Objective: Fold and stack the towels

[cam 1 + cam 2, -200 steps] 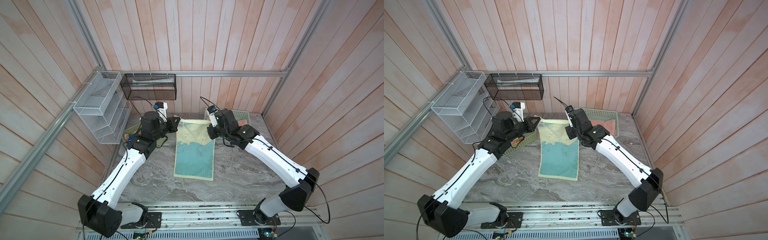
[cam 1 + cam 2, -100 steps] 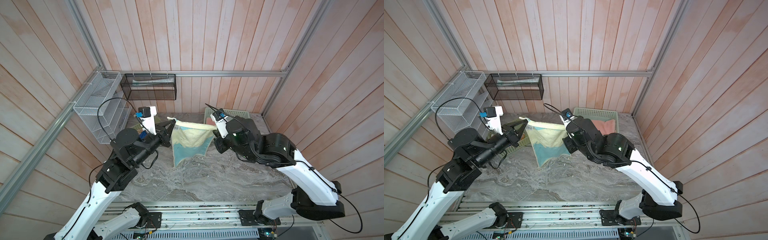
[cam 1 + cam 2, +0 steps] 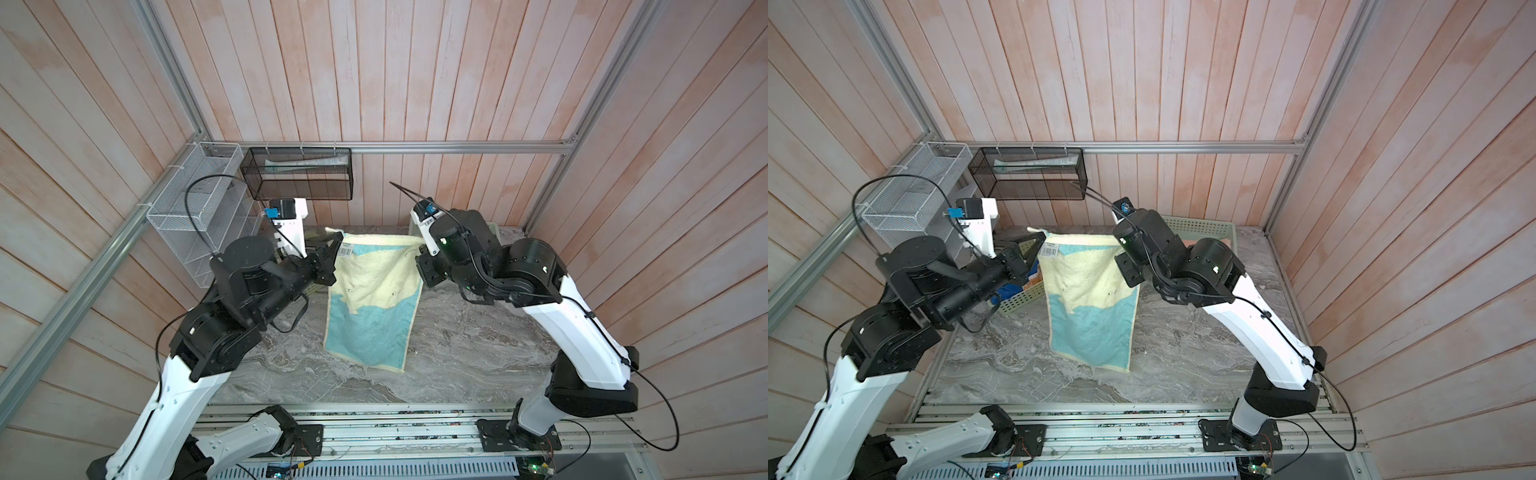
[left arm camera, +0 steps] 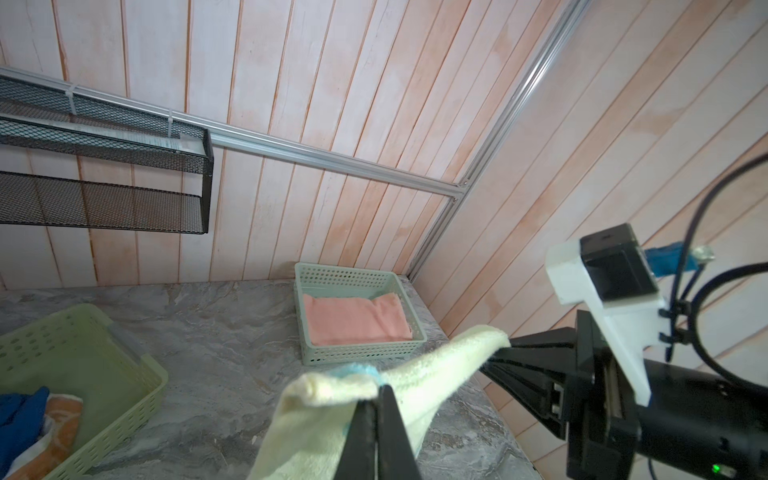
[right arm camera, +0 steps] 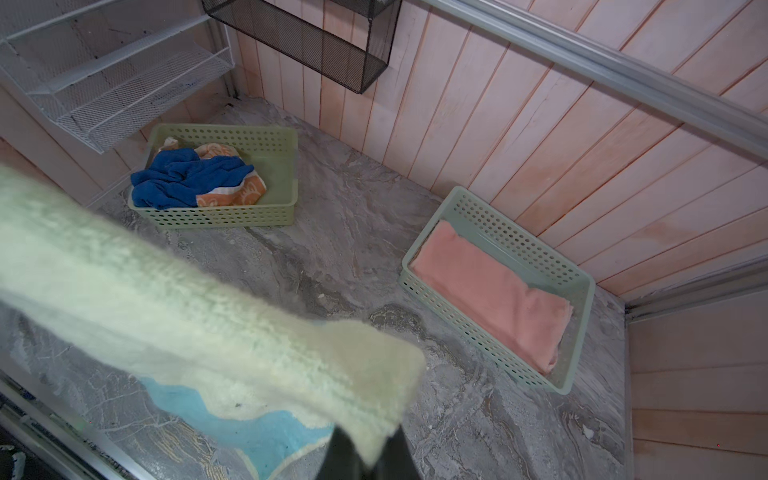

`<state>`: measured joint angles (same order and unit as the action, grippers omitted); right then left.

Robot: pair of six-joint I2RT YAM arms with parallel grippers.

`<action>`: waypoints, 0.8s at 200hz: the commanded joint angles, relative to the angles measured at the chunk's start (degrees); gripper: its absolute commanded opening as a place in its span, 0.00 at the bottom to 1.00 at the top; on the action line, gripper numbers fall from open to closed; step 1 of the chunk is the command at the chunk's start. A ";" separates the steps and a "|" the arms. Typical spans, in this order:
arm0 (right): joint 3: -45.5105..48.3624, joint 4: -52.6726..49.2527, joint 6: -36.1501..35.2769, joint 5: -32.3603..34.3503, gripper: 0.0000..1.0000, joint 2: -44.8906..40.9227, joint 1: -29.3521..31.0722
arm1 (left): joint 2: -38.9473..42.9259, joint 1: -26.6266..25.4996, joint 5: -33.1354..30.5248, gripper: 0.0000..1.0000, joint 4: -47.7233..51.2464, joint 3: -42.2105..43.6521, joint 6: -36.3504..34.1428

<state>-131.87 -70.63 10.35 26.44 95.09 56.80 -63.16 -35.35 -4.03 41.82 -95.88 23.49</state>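
The pale yellow and teal towel [image 3: 374,299] [image 3: 1092,299] hangs in the air above the marble table, stretched between both grippers by its top corners. My left gripper [image 3: 337,241] [image 4: 377,392] is shut on the corner that carries a barcode label. My right gripper [image 3: 417,251] [image 5: 370,453] is shut on the other top corner. A folded salmon-pink towel [image 5: 494,291] [image 4: 355,318] lies in the pale green basket [image 5: 519,245] at the back right. A crumpled blue towel [image 5: 187,176] and an orange towel [image 5: 232,193] lie in the green basket [image 5: 232,216] at the back left.
A white wire rack [image 3: 195,232] hangs on the left wall and a black mesh shelf [image 3: 297,174] on the back wall, close above my left wrist. Wooden walls enclose the marble table [image 3: 457,353] on three sides.
The towel lay flat on the table a second ago. Both arms have lifted its far corners up and toward the front, so it now hangs spread between them.
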 commanded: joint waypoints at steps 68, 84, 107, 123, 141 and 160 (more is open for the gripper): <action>-9.40 7.80 -11.62 -16.76 0.00 32.12 -21.66 | -24.28 26.77 21.70 0.00 -22.33 12.89 0.73; -13.92 5.68 -10.80 -18.73 0.00 37.56 -22.86 | -28.64 27.31 23.88 0.00 -25.08 13.98 1.57; -7.64 7.74 -10.77 -20.44 0.00 37.44 -22.97 | -30.01 27.43 25.52 0.00 -29.31 19.49 3.60; -1.09 9.87 -11.05 -21.79 0.00 35.70 -22.98 | -29.21 27.44 25.75 0.00 -31.23 24.39 4.64; 6.12 12.04 -10.94 -23.22 0.00 33.04 -22.93 | -27.60 27.44 25.46 0.00 -32.24 29.87 5.07; 13.88 14.35 -10.76 -23.72 0.00 29.55 -22.31 | -25.17 27.44 26.49 0.00 -33.31 35.50 5.92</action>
<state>-124.97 -56.55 -0.40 0.34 129.99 35.46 -92.73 -9.65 23.99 11.88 -65.56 28.12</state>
